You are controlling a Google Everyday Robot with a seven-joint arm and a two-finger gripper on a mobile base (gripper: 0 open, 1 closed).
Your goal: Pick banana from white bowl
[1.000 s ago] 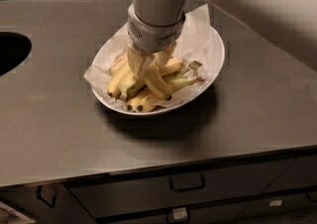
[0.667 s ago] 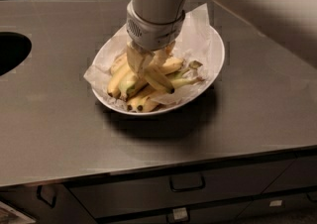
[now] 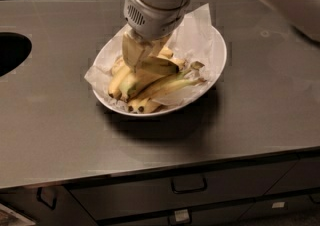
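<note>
The white bowl (image 3: pixel 220 62) is wide, oval and lined with crumpled white paper. It stands in the middle of the grey countertop. Several yellow bananas lie heaped in the bowl. The most curved one, the banana (image 3: pixel 128 86), has a greenish tinge and lies at the front left of the heap, with dark tips near the rim. My gripper (image 3: pixel 145 62) reaches down from above into the heap, right over the bananas' upper ends and touching them. The arm's grey wrist hides the back of the heap.
A dark round opening (image 3: pixel 10 52) is cut into the countertop at the far left. Dark tiles run along the back wall. Drawers with handles (image 3: pixel 189 186) sit below the counter's front edge.
The gripper has risen a little within the bowl. The banana at its fingers has swung up and back.
</note>
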